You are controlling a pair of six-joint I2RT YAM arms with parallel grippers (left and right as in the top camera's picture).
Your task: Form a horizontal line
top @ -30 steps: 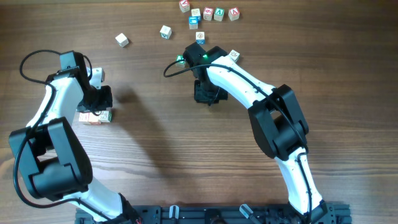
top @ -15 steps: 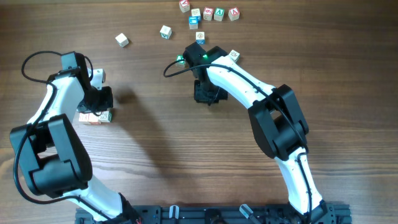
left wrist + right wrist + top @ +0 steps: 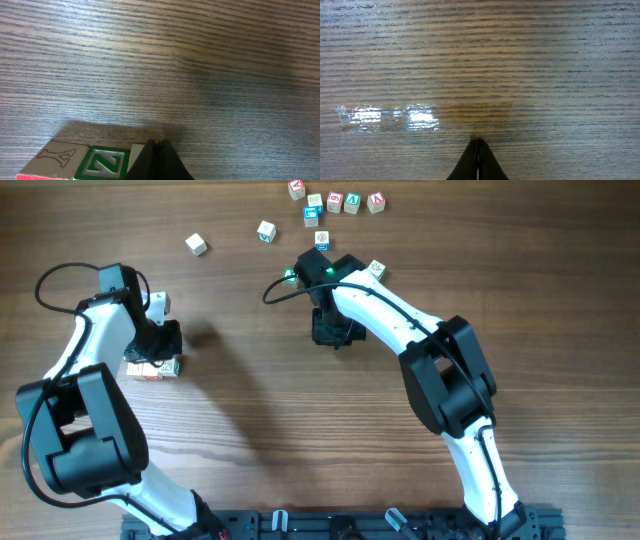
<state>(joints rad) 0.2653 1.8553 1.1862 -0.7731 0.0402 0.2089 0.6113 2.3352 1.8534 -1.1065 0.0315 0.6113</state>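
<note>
Overhead first: the left gripper (image 3: 160,338) sits at the left side of the table (image 3: 250,410), just beyond the horizontal line (image 3: 152,367), a short row of pale cubes lying side by side with red and green on the faces that show. The right gripper (image 3: 333,330) hangs near the middle of the table, well apart from that row. Along the far edge there's a cluster of loose cubes (image 3: 334,202), with two stray cubes (image 3: 196,244) further left. From up here the gripper bodies hide both sets of jaws.

Down to the left wrist, and here's the answer for that side: the left gripper (image 3: 158,155) has its jaws pressed together into one black wedge, closed on themselves. The horizontal line (image 3: 95,162) is at the lower left edge of this view. The Y cube (image 3: 57,157) is outermost, the green-framed cube (image 3: 104,164) touches it, and a third cube (image 3: 136,152) is half hidden behind the fingers. The wedge looks to be right against that third cube, though the overlap makes contact hard to call. The lettering shows only from this close.

Over to the right wrist: the right gripper (image 3: 478,160) likewise has its jaws together, low over the wood. Ahead of it are only grain and a bright glare patch (image 3: 385,115).
</note>
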